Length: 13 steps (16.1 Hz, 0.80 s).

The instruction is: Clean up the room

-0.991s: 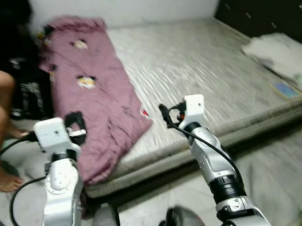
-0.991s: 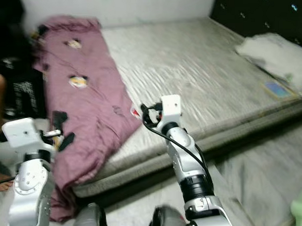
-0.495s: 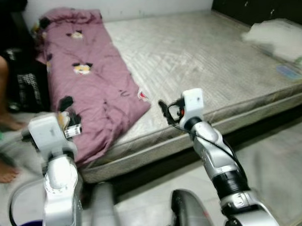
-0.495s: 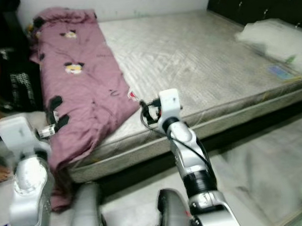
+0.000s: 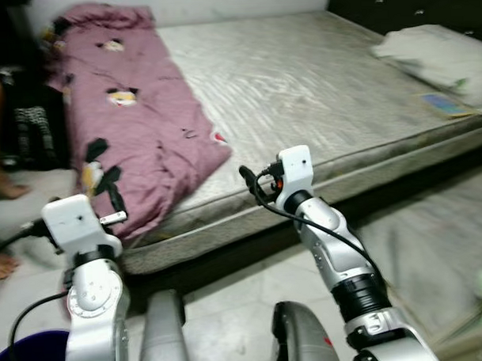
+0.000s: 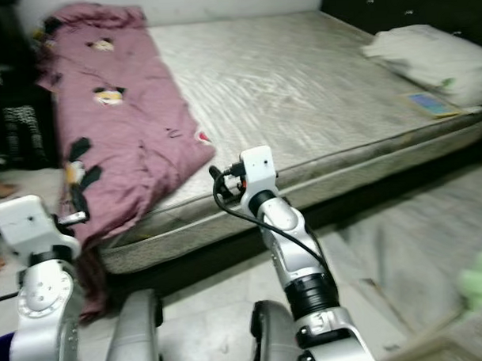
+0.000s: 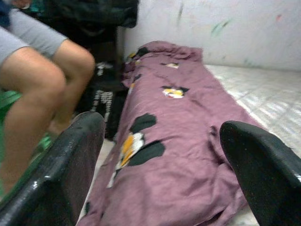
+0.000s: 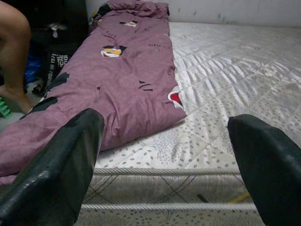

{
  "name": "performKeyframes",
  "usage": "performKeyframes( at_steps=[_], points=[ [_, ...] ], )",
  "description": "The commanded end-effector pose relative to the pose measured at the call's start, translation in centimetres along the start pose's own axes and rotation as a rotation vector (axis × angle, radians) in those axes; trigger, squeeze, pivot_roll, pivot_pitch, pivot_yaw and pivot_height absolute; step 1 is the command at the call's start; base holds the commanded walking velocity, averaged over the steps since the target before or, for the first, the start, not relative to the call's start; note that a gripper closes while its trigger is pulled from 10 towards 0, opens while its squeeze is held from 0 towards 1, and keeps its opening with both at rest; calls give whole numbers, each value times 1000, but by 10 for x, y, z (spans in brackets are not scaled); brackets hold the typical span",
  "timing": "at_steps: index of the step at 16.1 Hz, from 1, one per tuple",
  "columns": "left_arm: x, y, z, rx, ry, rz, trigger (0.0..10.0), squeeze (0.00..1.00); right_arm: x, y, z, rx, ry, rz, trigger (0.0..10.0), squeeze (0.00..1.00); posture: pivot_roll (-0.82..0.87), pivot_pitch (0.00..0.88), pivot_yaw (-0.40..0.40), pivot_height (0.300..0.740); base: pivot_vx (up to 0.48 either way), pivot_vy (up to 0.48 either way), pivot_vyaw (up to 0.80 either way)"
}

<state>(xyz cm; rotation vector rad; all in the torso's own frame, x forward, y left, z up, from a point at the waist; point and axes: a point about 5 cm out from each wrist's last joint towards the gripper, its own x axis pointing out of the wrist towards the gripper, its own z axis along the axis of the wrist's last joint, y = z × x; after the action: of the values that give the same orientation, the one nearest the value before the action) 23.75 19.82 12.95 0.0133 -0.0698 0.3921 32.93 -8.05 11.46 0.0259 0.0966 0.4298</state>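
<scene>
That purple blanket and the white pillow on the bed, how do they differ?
The purple blanket is long and runs down the robot's left side of the mattress, its near end spilling over the edge; the white pillow is compact and sits wholly on the far right corner. The blanket carries cartoon prints; the pillow looks plain. Both are soft bedding lying rumpled on the bare mattress.

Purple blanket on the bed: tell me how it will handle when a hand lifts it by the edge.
The purple blanket lies wrinkled and droops over the mattress edge, so it is probably floppy and would sag from a single pinch. It runs along most of the bed's side, so one lift likely leaves much of it trailing. The cloth looks thin, so probably light for its size.
</scene>
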Motion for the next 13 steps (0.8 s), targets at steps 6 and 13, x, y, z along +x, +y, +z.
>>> performKeyframes(
  at_steps=[6, 13],
  points=[
    [-1, -8, 7, -27, -15, -59, 10000, 0, 1, 3, 6, -10, -19, 55, 10000, 0, -12, 0, -82, 611, 129, 0, 214],
    [2, -9, 8, -29, -14, -71, 10000, 0, 4, 5, 6, -6, -10, 68, 10000, 0, -15, 0, -82, 611, 299, 0, 0]
  ],
)
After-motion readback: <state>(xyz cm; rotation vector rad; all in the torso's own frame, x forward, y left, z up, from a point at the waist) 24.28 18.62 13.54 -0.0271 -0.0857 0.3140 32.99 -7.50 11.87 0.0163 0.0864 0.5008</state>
